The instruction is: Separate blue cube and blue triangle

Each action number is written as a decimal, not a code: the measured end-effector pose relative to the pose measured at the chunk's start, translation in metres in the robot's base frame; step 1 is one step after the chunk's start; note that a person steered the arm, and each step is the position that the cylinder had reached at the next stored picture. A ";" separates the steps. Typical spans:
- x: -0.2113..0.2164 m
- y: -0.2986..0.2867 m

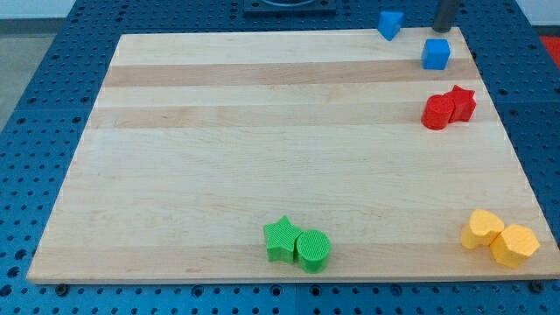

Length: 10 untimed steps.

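Showing the single camera view, this frame caught the pale wooden board [262, 157] lying on a blue perforated table [52, 52], with my tip [444, 31], the lower end of a straight dark rod, standing at the board's edge near the view's top right corner. The arm carried no gripper, so there was nothing to open or close, and the rod held nothing; the tip touched no block.

Task blocks. The small blue plastic cube [436, 54] sat just below the tip, close to it but apart. The small blue plastic triangle [389, 24] lay to the view's left of the tip, at about the same level, on the board's top edge. The two blue blocks were near each other with a clear strip of bare wood between them.

Other blocks. Farther below the tip, beyond the blue cube, a red cylinder [437, 113] and a red star [460, 102] rested touching each other. Well below the tip, at the view's bottom right corner, a yellow heart-shaped block [482, 229] and a yellow hexagonal block [515, 246] sat pressed together. Far below and to the view's left of the tip, near the bottom edge, a green star [282, 239] touched a green cylinder [313, 250].
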State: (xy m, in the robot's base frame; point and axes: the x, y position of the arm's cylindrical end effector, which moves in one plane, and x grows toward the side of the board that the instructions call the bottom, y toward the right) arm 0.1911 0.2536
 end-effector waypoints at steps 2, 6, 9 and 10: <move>0.012 -0.082; 0.014 -0.004; 0.001 -0.089; 0.014 -0.121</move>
State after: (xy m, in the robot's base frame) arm 0.2046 0.1327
